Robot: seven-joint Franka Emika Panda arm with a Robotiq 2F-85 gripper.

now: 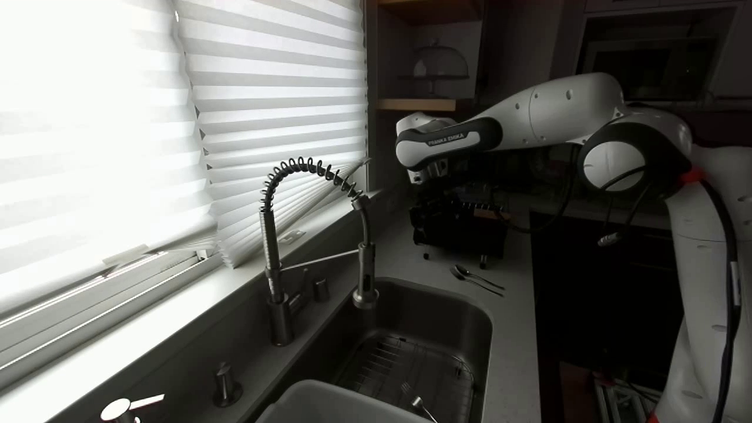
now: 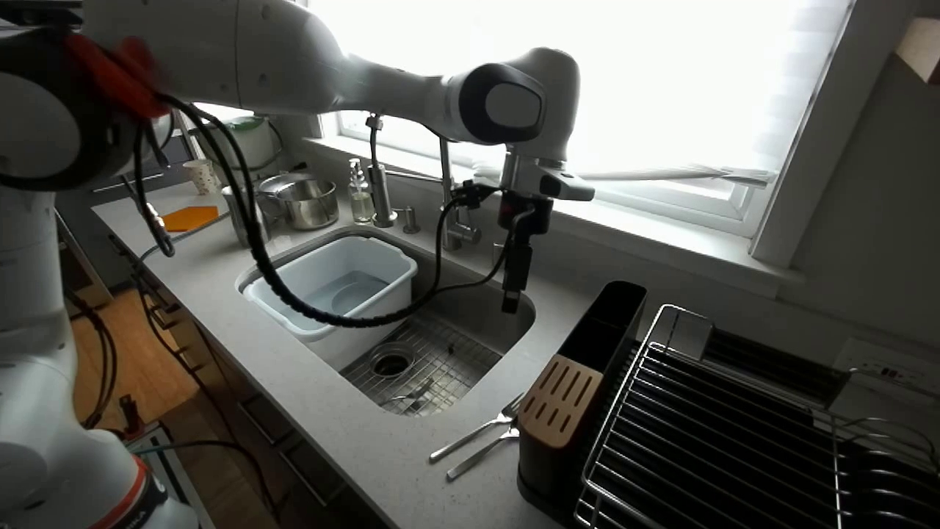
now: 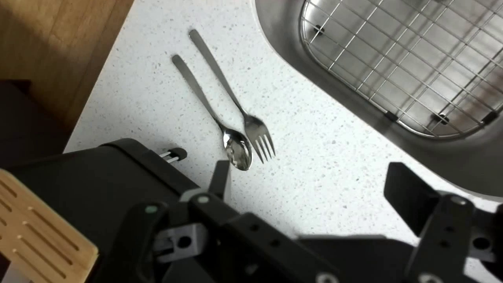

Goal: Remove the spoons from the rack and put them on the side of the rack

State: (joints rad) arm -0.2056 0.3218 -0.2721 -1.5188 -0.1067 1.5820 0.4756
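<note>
The rack, a black box with a slotted wooden lid [image 2: 562, 400], stands on the counter; its black body also shows in the wrist view [image 3: 102, 184]. A silver spoon [image 3: 237, 151] and a silver fork [image 3: 257, 129] lie side by side on the counter beside it. The pair also shows in both exterior views, with the fork [image 2: 470, 438] nearer the sink than the spoon [image 2: 481, 455]. My gripper [image 3: 310, 188] is open and empty above the counter, between rack and sink. One fingertip overlaps the spoon's tip from this angle. The rack's inside is mostly hidden.
A wire dish rack [image 2: 705, 411] stands right behind the utensil rack. The steel sink has a bottom grid [image 3: 393, 59], a fork [image 2: 420, 391] and a pale plastic tub [image 2: 400, 283]. The coiled faucet [image 1: 270, 235] rises by the window. The counter's front edge drops to the floor.
</note>
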